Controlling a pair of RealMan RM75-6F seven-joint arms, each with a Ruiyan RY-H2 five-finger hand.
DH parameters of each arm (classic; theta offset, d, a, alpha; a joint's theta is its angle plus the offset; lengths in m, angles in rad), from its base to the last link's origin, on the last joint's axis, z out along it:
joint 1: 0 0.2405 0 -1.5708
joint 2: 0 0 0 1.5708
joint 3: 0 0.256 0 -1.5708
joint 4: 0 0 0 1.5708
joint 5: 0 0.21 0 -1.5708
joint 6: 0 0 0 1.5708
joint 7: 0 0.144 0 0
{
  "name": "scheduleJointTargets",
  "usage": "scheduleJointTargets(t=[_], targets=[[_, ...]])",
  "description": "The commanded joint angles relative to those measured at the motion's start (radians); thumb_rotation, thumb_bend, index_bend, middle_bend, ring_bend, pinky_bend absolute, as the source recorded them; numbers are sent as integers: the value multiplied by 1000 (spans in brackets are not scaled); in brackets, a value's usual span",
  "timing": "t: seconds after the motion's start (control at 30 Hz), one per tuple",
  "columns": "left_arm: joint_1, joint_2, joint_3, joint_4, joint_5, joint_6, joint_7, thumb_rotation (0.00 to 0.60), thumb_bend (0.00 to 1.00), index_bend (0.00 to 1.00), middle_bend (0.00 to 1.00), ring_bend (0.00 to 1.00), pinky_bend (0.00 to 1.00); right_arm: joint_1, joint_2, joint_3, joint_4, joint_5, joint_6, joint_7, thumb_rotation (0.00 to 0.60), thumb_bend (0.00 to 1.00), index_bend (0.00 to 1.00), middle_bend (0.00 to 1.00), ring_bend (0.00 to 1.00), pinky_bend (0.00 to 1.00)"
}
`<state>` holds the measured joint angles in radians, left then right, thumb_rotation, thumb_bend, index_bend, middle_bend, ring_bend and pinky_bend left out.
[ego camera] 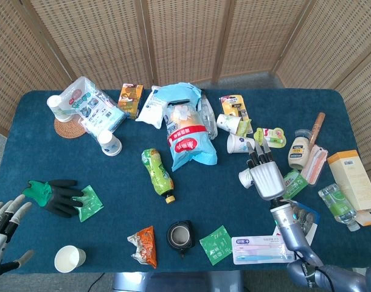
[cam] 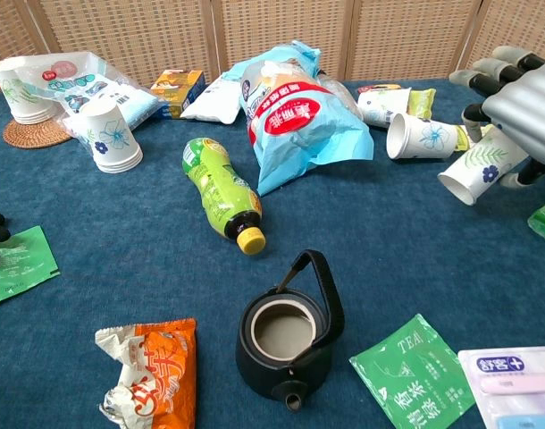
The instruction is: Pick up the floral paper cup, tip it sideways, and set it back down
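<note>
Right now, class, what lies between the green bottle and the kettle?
Only bare blue cloth separates the bottle from the kettle; the chest view shows this best.

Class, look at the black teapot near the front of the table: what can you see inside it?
The black teapot has no lid on, and its handle stands upright. Through the round opening the chest view shows only a pale grey inner wall and floor, with nothing visible inside. The spout's interior is hidden.

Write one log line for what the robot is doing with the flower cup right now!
right hand | holds floral paper cup | cup tipped sideways, lifted off table | left hand open, idle
</note>
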<state>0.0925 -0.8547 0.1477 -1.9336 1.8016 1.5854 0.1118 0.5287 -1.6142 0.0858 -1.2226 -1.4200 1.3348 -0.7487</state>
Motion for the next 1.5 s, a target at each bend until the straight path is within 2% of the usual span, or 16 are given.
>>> scheduleJointTargets(t=[0.03,0.33,0.73,1.0,1.13,1.27,1.5], targets=[[0,0,0,-1,0,-1,1,600,240,0,0,0,0,-2,-20,-11,50,-33,19,-29,600,200,452,0,0,0],[0,-2,1,-1,2,-3,7,600,240,0,0,0,0,-8,-78,-29,181,-110,76,-124,600,223,471,0,0,2],[0,2,2,2,4,3,-9,600,240,0,0,0,0,-16,-129,-20,251,-123,73,-230,600,224,455,0,0,4],[-1,2,3,2,5,0,-6,600,241,0,0,0,0,-30,-186,-8,316,-118,86,-255,600,226,438,0,0,22],[-1,2,3,2,5,0,-8,600,240,0,0,0,0,-40,-190,-8,305,-109,76,-261,600,257,332,0,0,22],[0,3,4,3,8,2,-10,600,240,0,0,0,0,-48,-175,-13,269,-106,64,-280,600,239,119,0,0,21],[1,4,5,5,11,5,-12,600,240,0,0,0,0,-68,-148,-25,199,-121,79,-322,600,227,69,0,0,22]])
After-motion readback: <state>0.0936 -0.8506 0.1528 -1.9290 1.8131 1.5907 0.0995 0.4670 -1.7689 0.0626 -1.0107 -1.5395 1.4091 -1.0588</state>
